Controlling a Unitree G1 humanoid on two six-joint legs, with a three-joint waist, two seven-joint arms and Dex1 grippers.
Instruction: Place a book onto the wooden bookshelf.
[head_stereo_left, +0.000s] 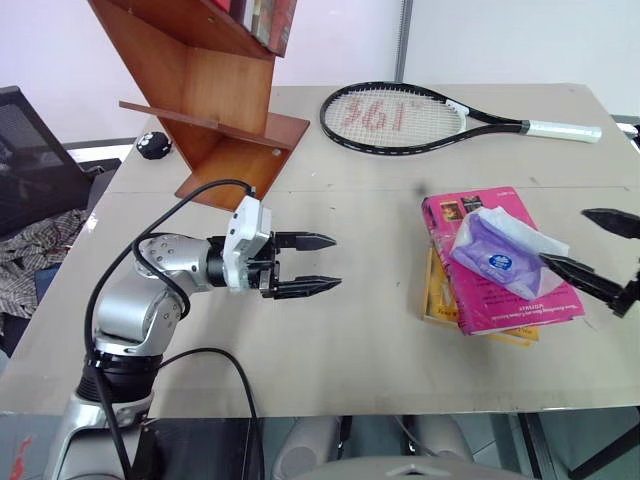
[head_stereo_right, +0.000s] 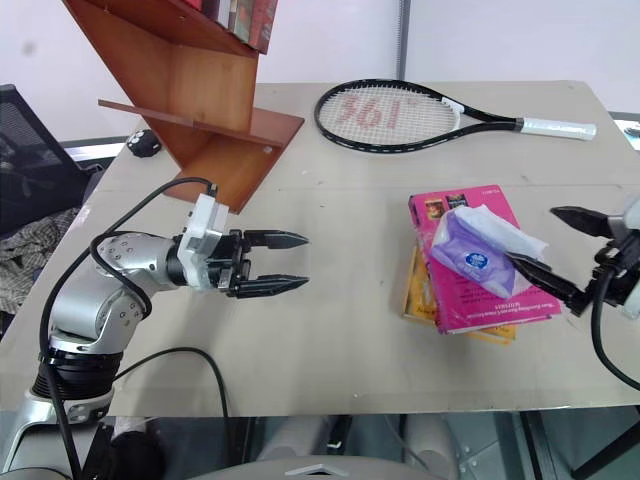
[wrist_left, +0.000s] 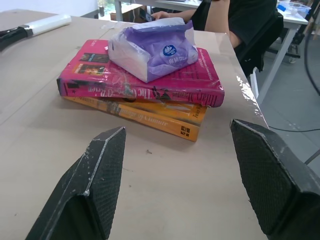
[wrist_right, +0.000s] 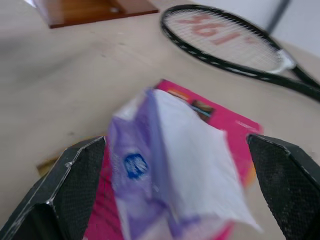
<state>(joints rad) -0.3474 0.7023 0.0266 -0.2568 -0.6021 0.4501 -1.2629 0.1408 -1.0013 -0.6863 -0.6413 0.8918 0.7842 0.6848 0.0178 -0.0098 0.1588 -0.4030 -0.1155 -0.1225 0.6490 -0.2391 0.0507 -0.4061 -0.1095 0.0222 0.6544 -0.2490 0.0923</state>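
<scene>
The pink book (head_stereo_left: 500, 262) is lying on a yellow book (wrist_left: 150, 116), just beside the right gripper (head_stereo_left: 592, 247), gaping wide; the left gripper (head_stereo_left: 318, 263), also parted, is hovering well apart.

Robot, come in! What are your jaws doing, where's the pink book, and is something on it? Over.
Both grippers, left and right, open, empty. Pink book lies atop yellow book, far from bookshelf. Purple tissue pack sits on it.

book (head_stereo_left: 500, 262): glossy pink paper cvr | bookshelf (head_stereo_left: 215, 90): smooth reddish wood | table (head_stereo_left: 370, 340): matt beige
</scene>
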